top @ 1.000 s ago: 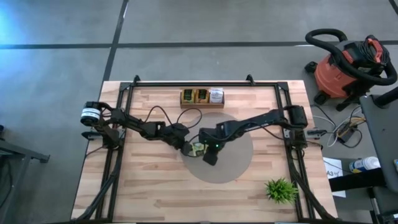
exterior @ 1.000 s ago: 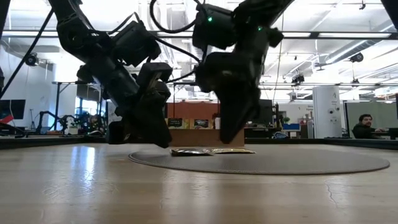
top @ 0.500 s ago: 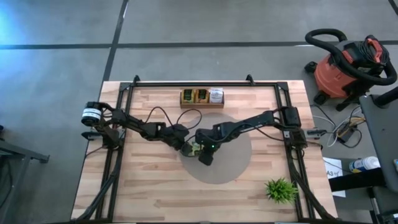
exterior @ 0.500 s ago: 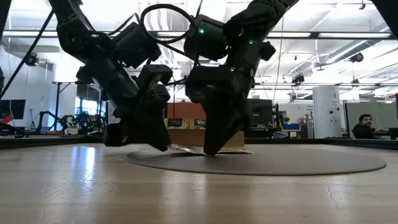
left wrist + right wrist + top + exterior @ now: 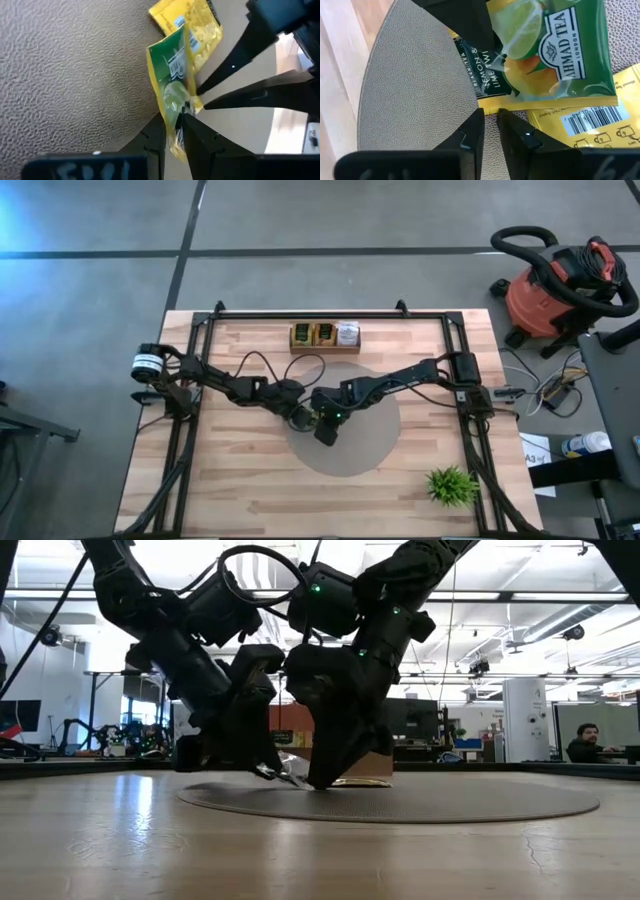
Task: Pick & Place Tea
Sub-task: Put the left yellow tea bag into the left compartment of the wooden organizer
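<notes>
My right arm has slid left over the grey mat (image 5: 360, 450). My left gripper (image 5: 175, 117) pinches the green tea packet (image 5: 170, 85); right gripper (image 5: 490, 122) is nearly closed, holding nothing. Next I lift it toward the far tray (image 5: 325, 348).

Both arms are matte black, built of blocky links with rounded joint housings. Loose black cables loop from link to link along each. A small green light glows on the right arm's wrist housing. The left arm's base carries a silver-and-black cylindrical motor cap. The left end effector (image 5: 172, 131) and the right end effector (image 5: 489, 131) each have two slim, angular black fingers.
</notes>
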`<action>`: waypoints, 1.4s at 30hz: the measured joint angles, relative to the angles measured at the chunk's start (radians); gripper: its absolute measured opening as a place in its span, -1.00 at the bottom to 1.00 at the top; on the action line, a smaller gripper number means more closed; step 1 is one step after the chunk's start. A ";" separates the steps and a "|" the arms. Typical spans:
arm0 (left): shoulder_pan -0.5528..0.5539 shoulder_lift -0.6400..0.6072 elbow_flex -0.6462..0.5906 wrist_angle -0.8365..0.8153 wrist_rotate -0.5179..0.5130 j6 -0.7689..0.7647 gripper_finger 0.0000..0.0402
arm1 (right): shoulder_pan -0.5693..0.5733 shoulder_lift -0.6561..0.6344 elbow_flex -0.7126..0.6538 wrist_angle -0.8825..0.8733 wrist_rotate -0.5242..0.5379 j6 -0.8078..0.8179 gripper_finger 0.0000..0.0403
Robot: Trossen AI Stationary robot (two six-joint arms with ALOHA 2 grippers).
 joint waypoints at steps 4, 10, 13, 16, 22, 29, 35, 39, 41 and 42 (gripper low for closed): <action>0.000 0.000 0.002 0.000 -0.001 0.047 -0.72 | 0.000 0.000 0.000 0.001 0.000 0.007 -0.71; 0.000 0.000 0.023 -0.041 0.002 0.112 -0.93 | -0.001 0.001 0.020 -0.002 0.005 0.012 -0.71; 0.003 -0.011 0.043 -0.103 0.003 0.170 -0.99 | -0.006 -0.012 0.027 -0.004 0.011 0.007 -0.71; 0.013 -0.048 0.068 -0.218 -0.019 0.250 -0.99 | -0.011 -0.060 0.029 -0.010 0.050 0.004 -0.71; 0.007 -0.213 0.129 -0.493 -0.257 0.557 -1.00 | -0.020 -0.223 0.029 -0.073 0.187 -0.026 -0.71; -0.016 -0.417 0.257 -0.844 -0.339 0.928 -1.00 | -0.065 -0.421 0.028 -0.104 0.248 0.017 -0.71; 0.035 -0.424 0.452 -1.143 -0.181 0.973 -1.00 | -0.074 -0.449 0.034 -0.007 0.236 -0.039 -0.71; 0.034 -0.417 0.504 -1.105 -0.201 1.007 -1.00 | -0.056 -0.423 0.059 0.077 0.229 -0.060 -0.70; 0.032 -0.410 0.516 -1.089 -0.198 1.006 -1.00 | -0.042 -0.412 0.073 0.075 0.234 -0.088 -0.66; 0.031 -0.409 0.521 -1.087 -0.195 1.006 -1.00 | -0.034 -0.406 0.082 0.078 0.236 -0.102 -0.63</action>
